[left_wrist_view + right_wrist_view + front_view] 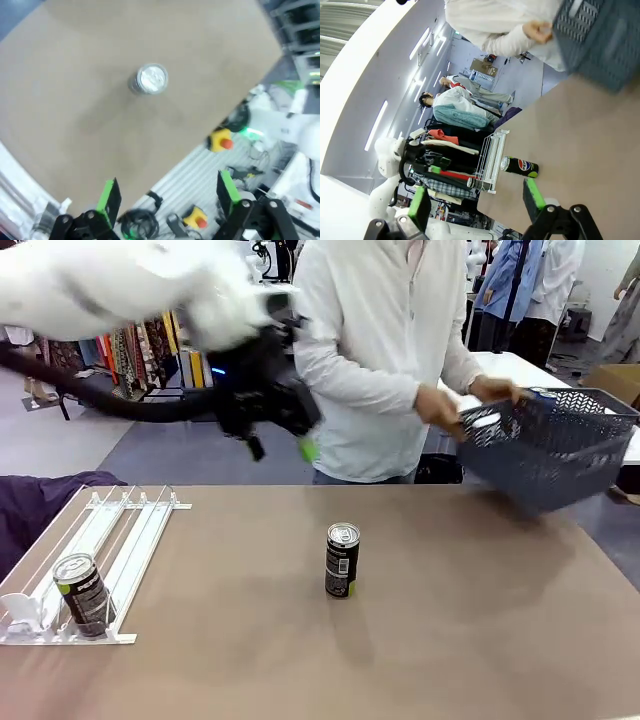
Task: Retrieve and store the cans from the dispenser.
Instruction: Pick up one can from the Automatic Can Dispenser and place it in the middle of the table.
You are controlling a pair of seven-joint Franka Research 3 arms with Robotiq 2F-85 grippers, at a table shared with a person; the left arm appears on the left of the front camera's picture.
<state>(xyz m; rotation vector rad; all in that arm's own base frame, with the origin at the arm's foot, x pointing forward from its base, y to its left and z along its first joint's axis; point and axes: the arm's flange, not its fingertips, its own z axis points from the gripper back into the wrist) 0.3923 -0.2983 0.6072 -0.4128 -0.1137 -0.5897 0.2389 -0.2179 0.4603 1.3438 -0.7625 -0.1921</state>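
White rail dispenser (pixel 110 540) at the table's left; one dark can (pixel 83 595) stands at its near end. Second can (pixel 342 560), black with green marks and a silver top, upright mid-table, below and well apart from left gripper (pixel 167 192), fingers spread, empty. Right gripper (pixel 476 197): fingers apart, empty. Grey lattice basket (pixel 560 445) at right, in person's hands (pixel 437 406). Tan table (pixel 480 640); hung clothes (pixel 450 140) behind.

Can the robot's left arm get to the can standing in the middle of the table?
Probably yes: the left gripper hangs open above the can, which stands upright by itself on the table, with nothing between them.
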